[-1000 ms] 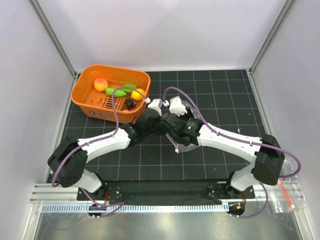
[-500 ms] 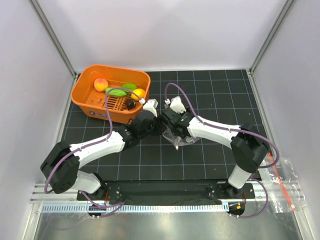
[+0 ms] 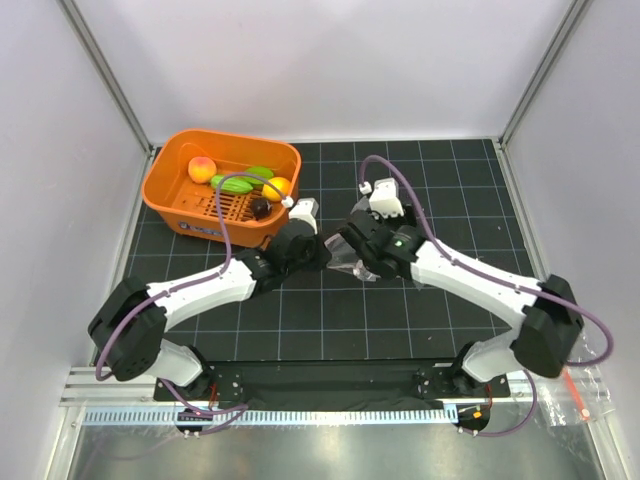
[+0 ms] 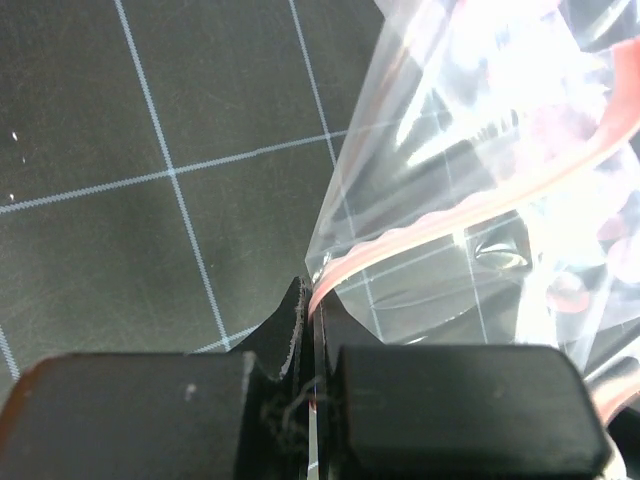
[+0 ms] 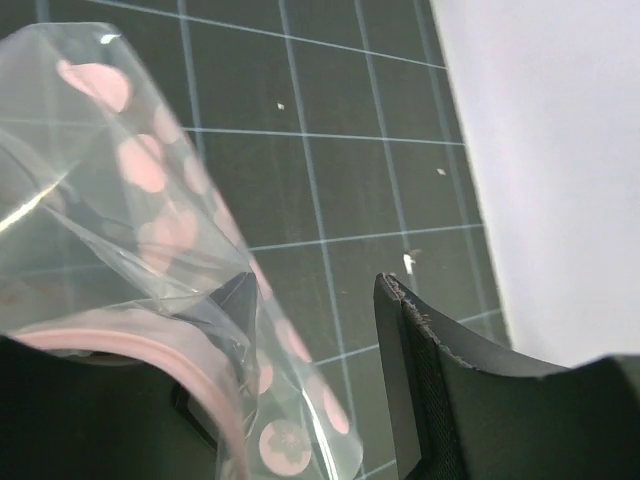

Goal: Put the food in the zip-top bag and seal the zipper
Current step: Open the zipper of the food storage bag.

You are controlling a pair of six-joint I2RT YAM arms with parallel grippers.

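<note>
Gridded mat (image 3: 440, 180) | left claw (image 4: 312, 310) pinches zipper (image 4: 450, 222) (arm outstretched) | right claw (image 5: 312, 290) parted at zip-top bag (image 5: 120, 200)

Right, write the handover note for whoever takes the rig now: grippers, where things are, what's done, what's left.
Left gripper: shut on the zipper, at one end of the zip-top bag mouth.
Right gripper: open beside the bag film, gripping nothing.
Food: all five pieces lie in the orange basket, at the far left.
Done: bag pinched at mid-table; no food bagged.
Left: spread the mouth, load the food, seal the zipper.
</note>
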